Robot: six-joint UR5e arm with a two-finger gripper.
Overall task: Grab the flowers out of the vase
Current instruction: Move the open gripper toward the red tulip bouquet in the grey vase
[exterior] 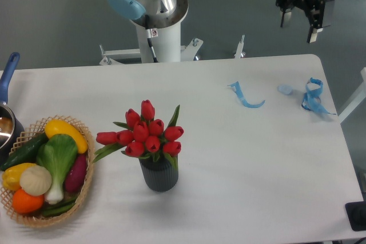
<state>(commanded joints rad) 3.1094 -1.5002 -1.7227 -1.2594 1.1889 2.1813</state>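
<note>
Camera | flowers in vase | tool well apart, jaws spread

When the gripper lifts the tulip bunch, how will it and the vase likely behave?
The tulips will probably lift as one bunch, since the heads sit packed together. Leaves and the sideways bloom look floppy. The small ribbed vase looks light, so it may tip or rise along. The gripper hangs open, far away.

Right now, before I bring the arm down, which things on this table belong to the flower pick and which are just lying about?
Job:
- bunch of red tulips
- dark grey ribbed vase holding them
- open two-finger gripper, raised far right

Lying about:
- woven wicker basket of vegetables
- blue ribbon scraps
- blue-handled pot, left edge
</note>
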